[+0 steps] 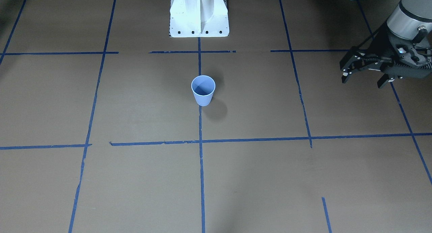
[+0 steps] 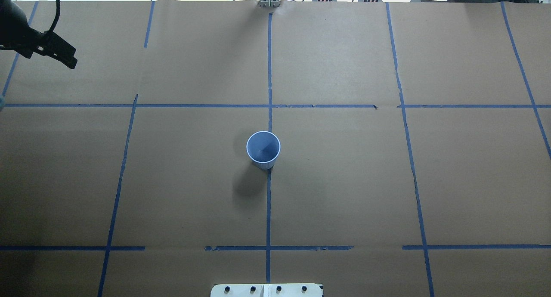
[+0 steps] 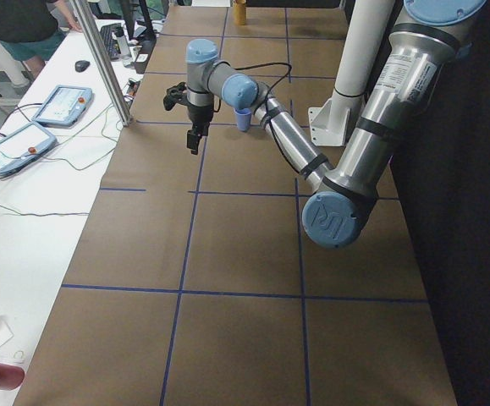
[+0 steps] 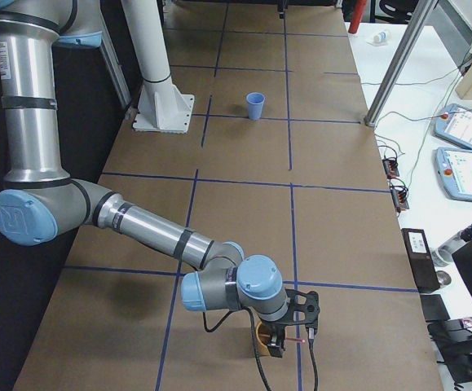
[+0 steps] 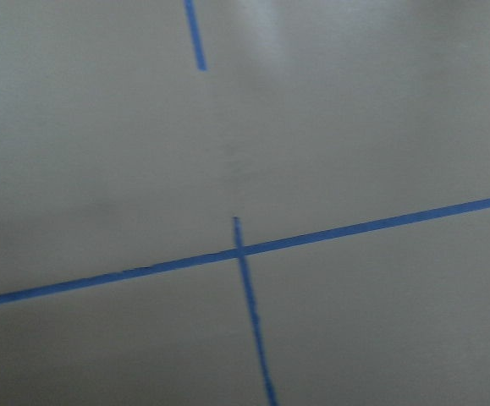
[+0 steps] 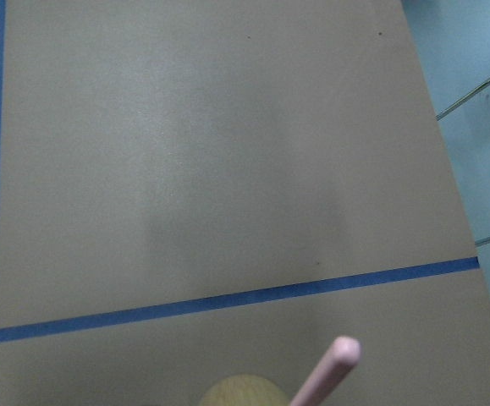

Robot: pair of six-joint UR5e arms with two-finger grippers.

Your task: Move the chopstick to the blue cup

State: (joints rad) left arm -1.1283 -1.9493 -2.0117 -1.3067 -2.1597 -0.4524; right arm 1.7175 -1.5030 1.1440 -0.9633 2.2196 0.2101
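The blue cup (image 1: 203,90) stands upright and empty at the table's middle; it also shows in the overhead view (image 2: 263,148) and both side views (image 3: 243,119) (image 4: 255,105). My left gripper (image 1: 363,80) hovers open and empty far off to the cup's side, above the paper. My right gripper (image 4: 289,336) is low at the table's far right end, over a tan cup (image 4: 263,334); it is open. A pink chopstick (image 6: 327,370) pokes up beside that cup's rim (image 6: 238,392), and a pink stick (image 4: 300,341) shows at the gripper.
The white robot pedestal (image 1: 199,15) stands behind the blue cup. Blue tape lines (image 2: 269,202) grid the brown paper. A side table with teach pendants (image 4: 464,155) and cables runs along the far edge. A metal post (image 3: 101,59) stands at that edge.
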